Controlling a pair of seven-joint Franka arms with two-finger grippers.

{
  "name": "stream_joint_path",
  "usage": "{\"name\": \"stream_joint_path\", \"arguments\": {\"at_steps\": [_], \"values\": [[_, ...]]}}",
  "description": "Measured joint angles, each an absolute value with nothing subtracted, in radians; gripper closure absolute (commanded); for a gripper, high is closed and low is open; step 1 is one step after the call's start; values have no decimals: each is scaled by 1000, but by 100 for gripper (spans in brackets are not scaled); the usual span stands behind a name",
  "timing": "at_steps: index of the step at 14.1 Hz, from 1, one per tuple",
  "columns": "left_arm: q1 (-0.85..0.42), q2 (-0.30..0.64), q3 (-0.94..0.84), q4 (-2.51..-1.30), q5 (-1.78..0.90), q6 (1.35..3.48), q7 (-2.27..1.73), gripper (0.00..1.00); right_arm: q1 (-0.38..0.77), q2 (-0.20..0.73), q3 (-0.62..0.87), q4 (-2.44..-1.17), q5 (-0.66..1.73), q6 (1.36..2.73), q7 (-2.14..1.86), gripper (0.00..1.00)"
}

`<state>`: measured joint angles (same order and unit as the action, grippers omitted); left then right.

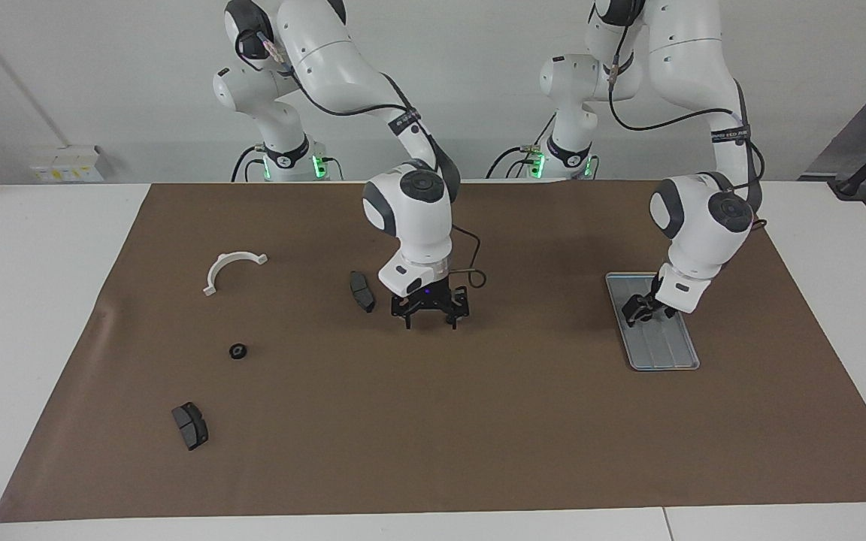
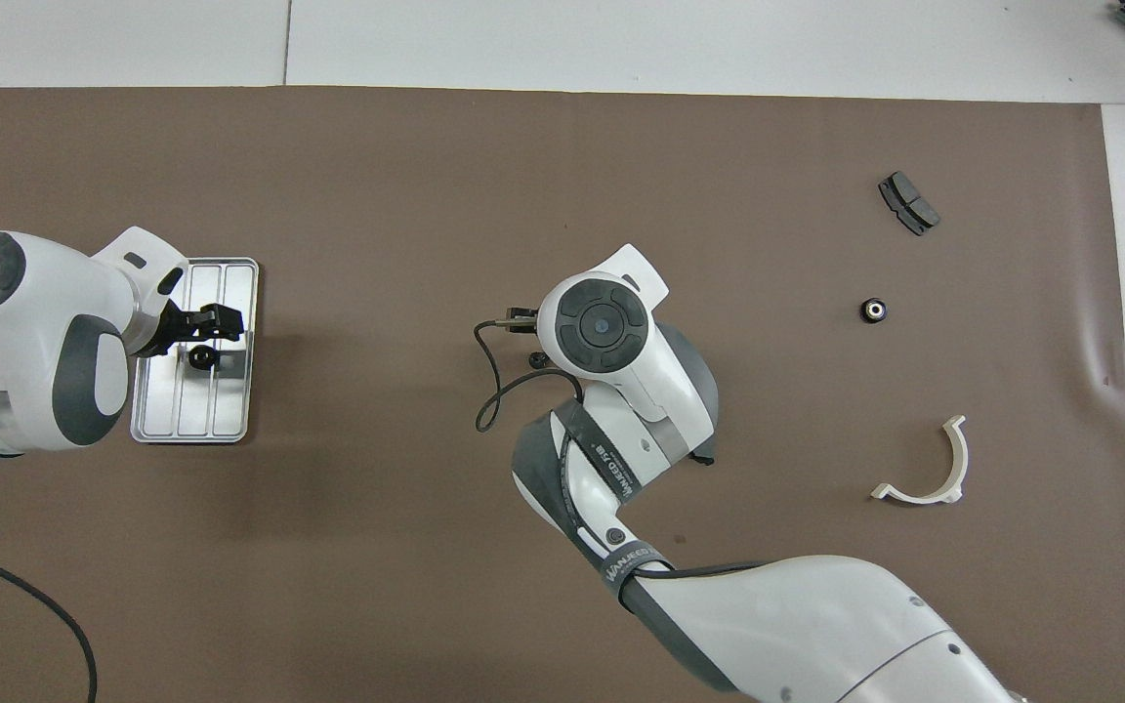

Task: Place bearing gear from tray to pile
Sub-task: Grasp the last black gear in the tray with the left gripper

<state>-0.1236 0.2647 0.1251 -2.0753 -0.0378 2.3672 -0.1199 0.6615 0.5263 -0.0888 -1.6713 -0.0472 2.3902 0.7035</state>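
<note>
Facing view: the left gripper [image 1: 640,309] hung low over the tray [image 1: 666,349] at the frame's mid-right, fingers spread apart. The right gripper [image 1: 430,321] sat dead centre, fingers wide, gripping nothing. Overhead view: the bearing gear [image 2: 201,358] was on the tray at mid-left, just under the left gripper.

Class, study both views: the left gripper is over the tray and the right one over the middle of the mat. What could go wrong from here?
1. The left gripper, open, hangs low over the small gear on the ridged tray; closing off-centre may flick it away.
2. The right gripper, open over another gear, works close beside a brake pad and might knock it.
</note>
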Motion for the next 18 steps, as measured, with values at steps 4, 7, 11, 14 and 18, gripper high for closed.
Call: {"name": "stream_joint_path", "arguments": {"at_steps": [4, 7, 11, 14, 18], "values": [[-124, 263, 124, -2085, -38, 2367, -131, 27, 731, 538, -88, -1664, -50, 2380, 755, 0], [-124, 258, 124, -2102, -38, 2367, -132, 36, 750, 548, -88, -1664, -54, 2342, 758, 0], [-124, 239, 123, -2124, -39, 2367, -134, 49, 736, 551, -96, -1664, -84, 2339, 758, 14], [-124, 231, 121, -2132, -40, 2366, -134, 60, 726, 552, -97, -1666, -86, 2343, 758, 38], [-123, 224, 120, -2137, -41, 2364, -135, 72, 729, 557, -95, -1669, -86, 2347, 758, 41]]}}
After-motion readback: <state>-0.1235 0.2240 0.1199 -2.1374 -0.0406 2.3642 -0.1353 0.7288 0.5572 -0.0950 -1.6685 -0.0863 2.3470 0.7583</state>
